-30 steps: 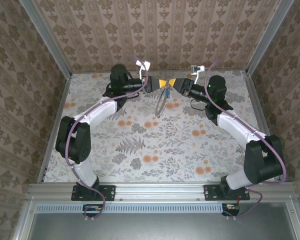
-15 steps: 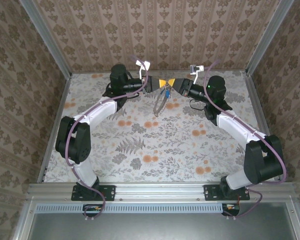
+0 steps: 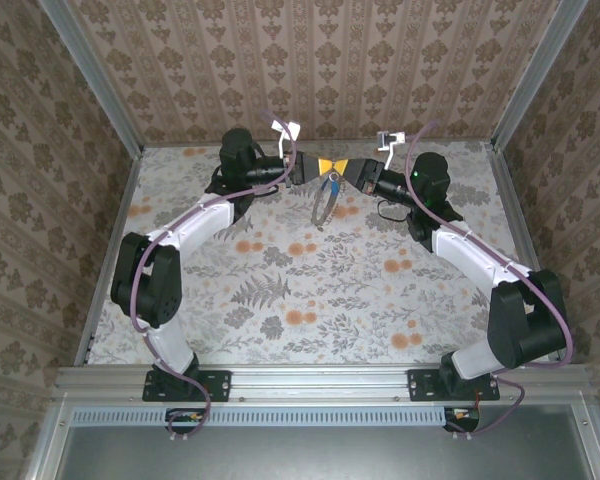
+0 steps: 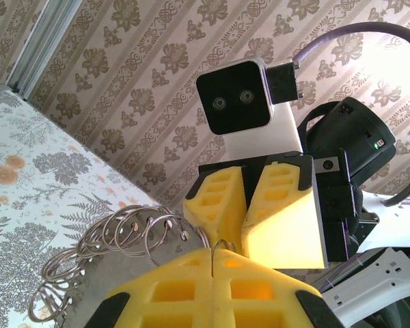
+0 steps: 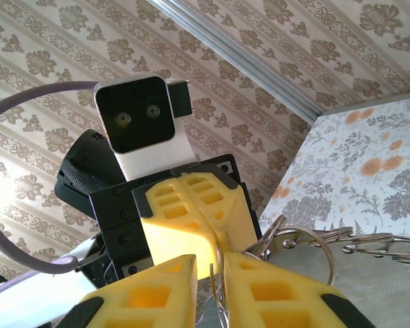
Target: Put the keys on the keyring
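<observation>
Aloft, keyring (image 4: 123,229) between closed left fingers (image 4: 171,290), also inside right fingers' (image 5: 273,301) narrow gap.

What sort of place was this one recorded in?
Probably a lab robot test cell dressed to look domestic: aluminium frame posts edge the wallpapered walls, and a metal mounting rail runs along the floral table.

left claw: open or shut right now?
Shut. In the left wrist view, the yellow fingers of the left claw meet with no gap, a thin wire loop of the keyring pinched at their tips.
</observation>
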Controlling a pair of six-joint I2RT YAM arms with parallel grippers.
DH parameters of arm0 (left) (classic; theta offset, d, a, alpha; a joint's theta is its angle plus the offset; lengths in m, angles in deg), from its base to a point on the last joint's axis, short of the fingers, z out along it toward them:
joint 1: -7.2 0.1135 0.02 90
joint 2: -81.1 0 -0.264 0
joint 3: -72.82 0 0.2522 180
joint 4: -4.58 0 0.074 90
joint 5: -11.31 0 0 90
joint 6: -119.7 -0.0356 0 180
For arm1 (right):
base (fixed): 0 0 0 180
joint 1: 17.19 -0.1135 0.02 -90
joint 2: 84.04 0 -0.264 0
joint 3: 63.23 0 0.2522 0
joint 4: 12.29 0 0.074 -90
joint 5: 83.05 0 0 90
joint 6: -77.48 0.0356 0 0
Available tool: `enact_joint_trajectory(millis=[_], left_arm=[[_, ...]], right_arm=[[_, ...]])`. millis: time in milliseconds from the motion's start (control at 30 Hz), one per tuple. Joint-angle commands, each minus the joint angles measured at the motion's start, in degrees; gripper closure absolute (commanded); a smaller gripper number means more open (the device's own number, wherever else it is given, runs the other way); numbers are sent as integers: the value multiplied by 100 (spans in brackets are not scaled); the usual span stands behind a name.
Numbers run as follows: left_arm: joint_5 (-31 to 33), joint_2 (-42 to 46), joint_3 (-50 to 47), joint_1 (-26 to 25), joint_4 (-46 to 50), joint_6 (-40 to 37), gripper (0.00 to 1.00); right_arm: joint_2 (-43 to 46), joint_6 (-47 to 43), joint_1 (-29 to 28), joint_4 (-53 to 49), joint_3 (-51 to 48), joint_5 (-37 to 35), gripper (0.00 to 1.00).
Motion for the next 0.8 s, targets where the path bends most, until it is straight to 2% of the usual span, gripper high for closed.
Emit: enact_joint_trajectory(millis=[0, 233, 333, 400, 500, 667, 767], left_arm=[[87, 263, -35, -27, -263, 67, 100], [84, 266, -31, -33, -264, 80, 100], [82, 249, -13, -3, -139, 41, 99], [74, 248, -55, 47, -89, -13, 83], [42, 291, -90, 123, 129, -182, 70], [-142, 520, -153, 444, 364, -423, 65], [-186, 754, -10, 467, 1221, -1078, 61]], right_arm=[[-15, 31, -67, 310, -64, 39, 83], [-98, -34, -60, 217, 7, 46, 100], [-167, -187, -16, -10, 96, 44, 100], [-196, -422, 46, -313, 194, 77, 100], [-313, -619, 207, -487, 361, 284, 100], [-617, -830, 368, -803, 919, 802, 100], [-729, -1139, 375, -1260, 1327, 1026, 100]])
